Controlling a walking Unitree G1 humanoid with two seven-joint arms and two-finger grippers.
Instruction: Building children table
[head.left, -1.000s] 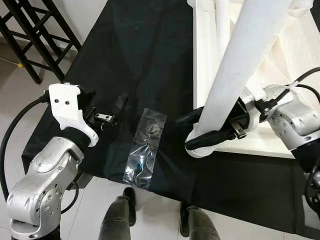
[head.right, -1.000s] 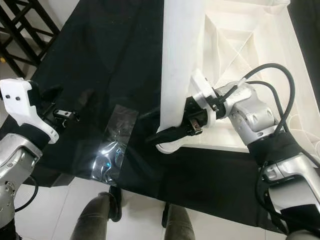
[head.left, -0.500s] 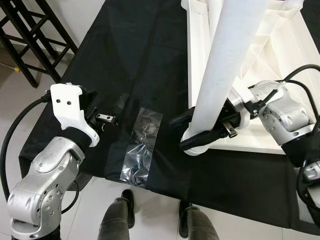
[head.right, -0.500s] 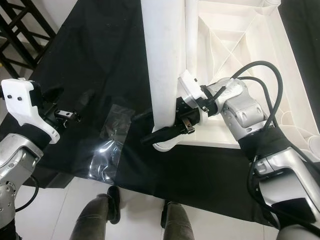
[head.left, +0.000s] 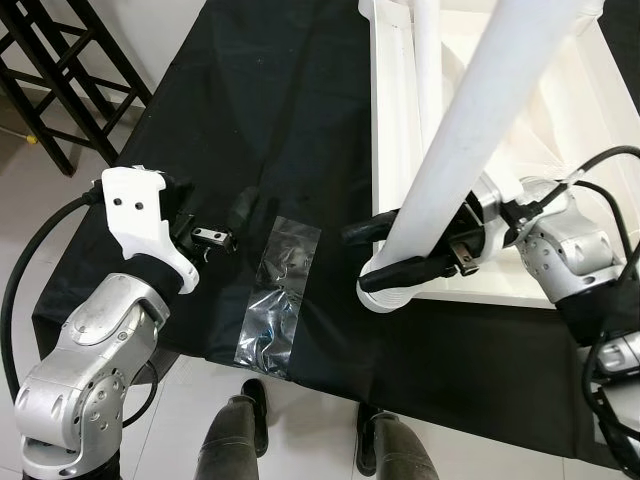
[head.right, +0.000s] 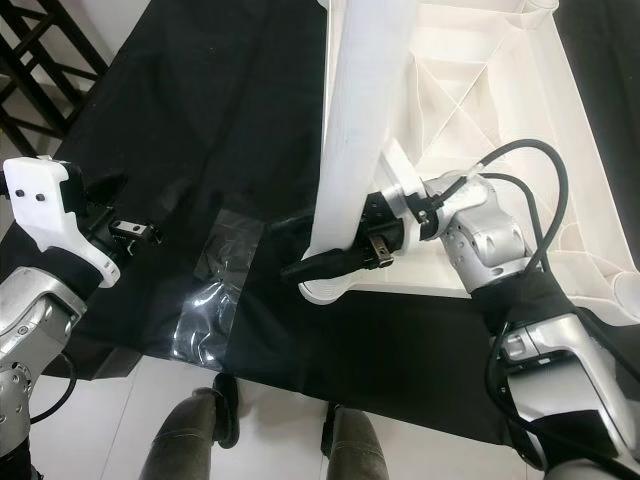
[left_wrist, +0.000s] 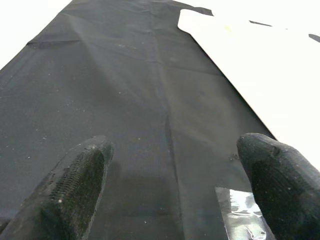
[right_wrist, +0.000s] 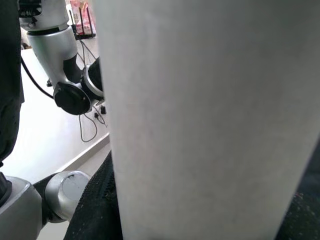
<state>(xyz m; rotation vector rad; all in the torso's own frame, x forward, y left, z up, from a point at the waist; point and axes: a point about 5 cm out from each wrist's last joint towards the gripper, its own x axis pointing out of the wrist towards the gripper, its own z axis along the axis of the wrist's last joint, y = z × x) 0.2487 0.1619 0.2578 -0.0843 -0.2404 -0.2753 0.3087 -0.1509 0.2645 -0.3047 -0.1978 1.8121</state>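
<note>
Right end effector (head.left: 385, 257) clamped on one white table leg (head.left: 460, 170), tilted over the upturned white tabletop (head.right: 490, 120); left end effector (left_wrist: 175, 185), fingers apart, above black cloth (head.left: 290, 90) beside one clear bag (head.left: 278, 295)

One black cloth (head.left: 290, 110) carries one overturned white tabletop (head.right: 500, 120), two white table legs (head.left: 470, 170) and one clear plastic bag (head.left: 275, 300). Two grippers appear: left gripper (head.left: 238, 215) and right gripper (head.left: 385, 255).

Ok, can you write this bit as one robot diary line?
right pincer: shut on round white plastic table leg | left pincer: open above black cloth
</note>
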